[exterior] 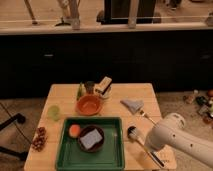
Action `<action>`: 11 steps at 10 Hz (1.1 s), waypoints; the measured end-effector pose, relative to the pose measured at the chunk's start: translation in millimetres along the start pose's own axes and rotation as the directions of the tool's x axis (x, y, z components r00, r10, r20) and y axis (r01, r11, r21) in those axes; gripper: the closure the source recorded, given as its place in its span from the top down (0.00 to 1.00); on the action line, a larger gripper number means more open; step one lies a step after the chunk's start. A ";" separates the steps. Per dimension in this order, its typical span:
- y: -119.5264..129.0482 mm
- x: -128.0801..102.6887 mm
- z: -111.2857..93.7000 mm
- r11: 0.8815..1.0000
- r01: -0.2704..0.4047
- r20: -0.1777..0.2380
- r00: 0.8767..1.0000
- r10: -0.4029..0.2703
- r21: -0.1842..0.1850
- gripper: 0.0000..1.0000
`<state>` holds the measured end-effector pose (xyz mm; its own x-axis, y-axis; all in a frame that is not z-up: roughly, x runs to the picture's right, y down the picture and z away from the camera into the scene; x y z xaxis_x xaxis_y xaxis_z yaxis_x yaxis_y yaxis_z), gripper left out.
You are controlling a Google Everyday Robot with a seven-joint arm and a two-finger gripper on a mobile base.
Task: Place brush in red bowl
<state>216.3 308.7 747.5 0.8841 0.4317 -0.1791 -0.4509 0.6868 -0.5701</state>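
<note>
My gripper is hiding behind my white arm at the wooden worktop's 4 o'clock corner, grip impossible to tell, and the dark-headed, slim-handled dish brush is lying beside it, handle pointing to 5 o'clock, with the glossy orange-red bowl at its 10 o'clock.

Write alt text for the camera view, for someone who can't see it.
A white robot arm reaches over a wooden table's near right corner, beside the brush lying there; its gripper is hidden. The red bowl sits empty mid-table, behind a green tray holding a dark bowl with a sponge.
</note>
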 end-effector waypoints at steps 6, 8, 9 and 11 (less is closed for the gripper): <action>-3.8 13.4 7.2 0.998 -0.057 -0.019 0.998 0.057 0.019 0.80; -5.8 13.6 10.3 0.998 -0.067 -0.025 0.997 0.067 0.017 0.80; -7.2 13.2 12.9 0.997 -0.073 -0.026 0.997 0.073 0.013 0.80; -9.0 14.5 18.6 0.996 -0.093 -0.028 0.995 0.092 -0.002 0.80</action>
<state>230.9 319.7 764.9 0.8417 0.4770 -0.2531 -0.5305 0.6426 -0.5529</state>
